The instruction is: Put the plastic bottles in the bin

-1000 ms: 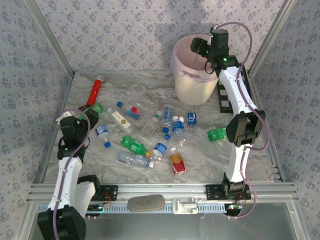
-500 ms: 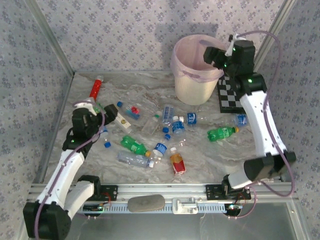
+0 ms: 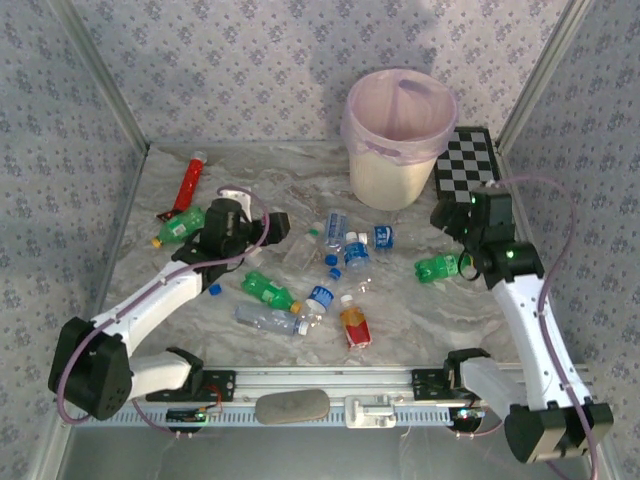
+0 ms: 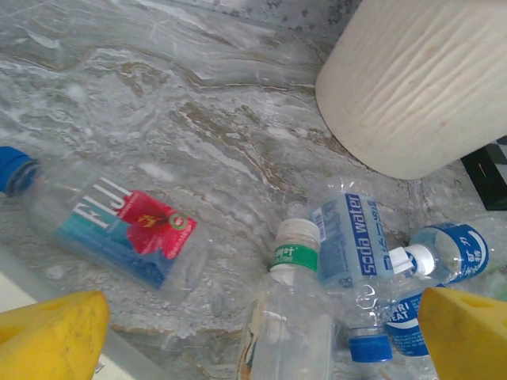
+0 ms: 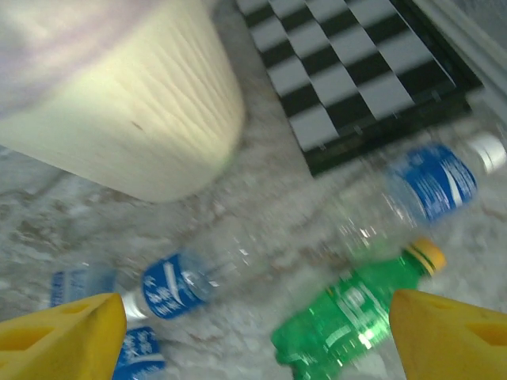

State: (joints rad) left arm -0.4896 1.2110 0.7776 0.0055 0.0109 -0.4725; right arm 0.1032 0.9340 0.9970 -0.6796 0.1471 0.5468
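Observation:
Several plastic bottles lie scattered on the marbled table. My left gripper point(image 3: 258, 222) is open, its yellow fingers either side of a clear bottle with a white cap and green band point(image 4: 297, 317). A Fiji bottle point(image 4: 119, 233) lies to its left and a soda water bottle point(image 4: 344, 245) to its right. My right gripper point(image 3: 448, 222) is open and holds nothing. It hangs high above the table near a green bottle point(image 3: 437, 268), which lies near its right finger in the wrist view point(image 5: 356, 313). A blue-labelled bottle point(image 5: 170, 285) lies by the other finger. The bin point(image 3: 400, 135) stands at the back.
A checkerboard point(image 3: 468, 155) lies right of the bin, with another blue-labelled bottle point(image 5: 436, 182) at its edge. A red tube point(image 3: 188, 180) and a green bottle point(image 3: 180, 225) lie far left. An orange-filled bottle point(image 3: 354, 325) lies near the front rail.
My right arm swung from over the bin down toward the green bottle. My left arm reached right, from the left edge toward the middle cluster of bottles.

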